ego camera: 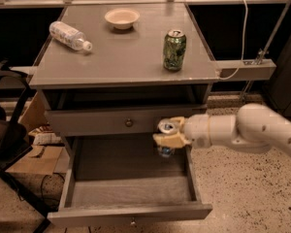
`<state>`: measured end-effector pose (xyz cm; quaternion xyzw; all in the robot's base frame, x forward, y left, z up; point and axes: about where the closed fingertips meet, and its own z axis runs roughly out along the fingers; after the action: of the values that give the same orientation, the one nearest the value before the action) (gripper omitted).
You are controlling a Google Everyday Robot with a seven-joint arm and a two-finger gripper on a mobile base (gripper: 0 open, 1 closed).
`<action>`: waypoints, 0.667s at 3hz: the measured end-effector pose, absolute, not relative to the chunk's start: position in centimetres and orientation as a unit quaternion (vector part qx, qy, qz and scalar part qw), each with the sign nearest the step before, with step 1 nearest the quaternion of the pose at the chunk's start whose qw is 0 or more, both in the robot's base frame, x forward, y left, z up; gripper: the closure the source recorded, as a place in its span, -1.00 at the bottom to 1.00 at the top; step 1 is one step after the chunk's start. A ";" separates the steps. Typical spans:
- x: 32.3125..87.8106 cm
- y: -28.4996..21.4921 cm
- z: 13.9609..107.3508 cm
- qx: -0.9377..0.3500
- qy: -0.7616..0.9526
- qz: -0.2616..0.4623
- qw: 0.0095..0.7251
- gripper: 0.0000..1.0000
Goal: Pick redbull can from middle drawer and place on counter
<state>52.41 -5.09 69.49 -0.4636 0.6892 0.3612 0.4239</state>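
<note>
Gripper (169,139) clamped around the redbull can (167,126), tan fingers wrapping its mid-body. Silver top with pull-tab shows above the fingers and a bit of blue body below them. Can upright, long axis vertical, maybe a slight tilt, hard to say. The single arm (242,130) comes in from the right, roughly level.

Can location: hanging in the grip, clear of the floor of the middle drawer (126,174), over the drawer's far right part, with its top level with the shallower upper drawer front (97,123), right of the round knob (129,123). Not touching the drawer floor as far as I can see.

Key relation: counter (126,57) lies above and farther back from the gripper. The can sits below the counter's near edge, so, as I judge it, the next move calls for going up clear of that edge, then in over the top. Pick looks done, place not yet done.

On the counter: green can (174,50) upright at the near right, closest to the likely path, a risk of bumping it. Bowl (121,18) far centre, plastic bottle (70,35) lying on its side far left. Bare stretch near centre-left looks like the safest drop spot.
</note>
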 end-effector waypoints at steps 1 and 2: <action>54.2 -5.6 83.6 -0.430 0.709 0.316 0.461 1.00; 55.7 -4.8 91.3 -0.409 0.721 0.281 0.483 1.00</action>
<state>55.72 -4.81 91.28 -0.4088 0.7212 0.2813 0.4833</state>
